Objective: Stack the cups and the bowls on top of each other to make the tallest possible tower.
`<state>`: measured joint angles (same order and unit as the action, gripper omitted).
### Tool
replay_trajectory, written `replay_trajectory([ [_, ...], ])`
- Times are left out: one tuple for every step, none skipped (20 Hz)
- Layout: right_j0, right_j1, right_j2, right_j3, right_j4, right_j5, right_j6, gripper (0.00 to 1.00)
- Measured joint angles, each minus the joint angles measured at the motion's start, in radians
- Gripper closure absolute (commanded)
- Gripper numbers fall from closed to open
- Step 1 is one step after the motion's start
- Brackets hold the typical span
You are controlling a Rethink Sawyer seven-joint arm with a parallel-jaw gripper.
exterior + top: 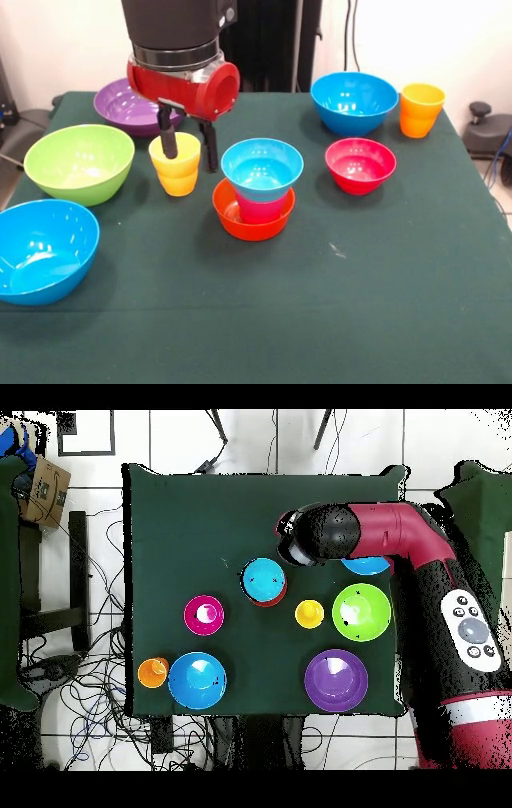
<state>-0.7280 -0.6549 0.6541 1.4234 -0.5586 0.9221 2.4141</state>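
Observation:
My gripper (189,148) hangs open and empty. Its two black fingers (169,138) show in front of the yellow cup (178,166), which stands upright on the table. Just right of it stands the tower (258,192): an orange bowl (250,227) as base, a red-pink cup (261,210) in it, and a light blue bowl (262,166) on top. In the overhead view the arm's head (318,534) hides the fingers and sits beside the tower (264,579), a little past the yellow cup (309,613).
Loose on the green table: purple bowl (120,106), lime green bowl (78,162), blue bowl (42,250) at the front left, blue bowl (354,102), orange cup (421,110), and red bowl (360,165).

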Motion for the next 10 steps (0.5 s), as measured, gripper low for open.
replay_trajectory([
  [0.001, 0.0, -0.002, -0.004, 0.0, 0.006, 0.0, 0.0],
  [0.002, 0.0, -0.004, -0.008, 0.002, 0.012, 0.0, 0.0],
  [0.002, -0.001, -0.006, -0.009, 0.002, 0.015, 0.0, 0.0],
  [0.002, -0.002, -0.009, -0.008, 0.004, 0.017, 0.0, 0.0],
  [0.001, -0.002, -0.01, -0.008, 0.005, 0.017, 0.0, 0.0],
  [-0.001, -0.003, -0.013, -0.007, 0.006, 0.017, 0.0, 0.0],
  [-0.002, -0.003, -0.014, -0.006, 0.007, 0.017, 0.0, 0.0],
  [-0.005, -0.004, -0.017, -0.005, 0.008, 0.017, 0.0, 0.0],
  [-0.006, -0.004, -0.019, -0.004, 0.008, 0.017, 0.0, 0.0],
  [-0.008, -0.005, -0.022, -0.003, 0.008, 0.017, 0.0, 0.0],
])
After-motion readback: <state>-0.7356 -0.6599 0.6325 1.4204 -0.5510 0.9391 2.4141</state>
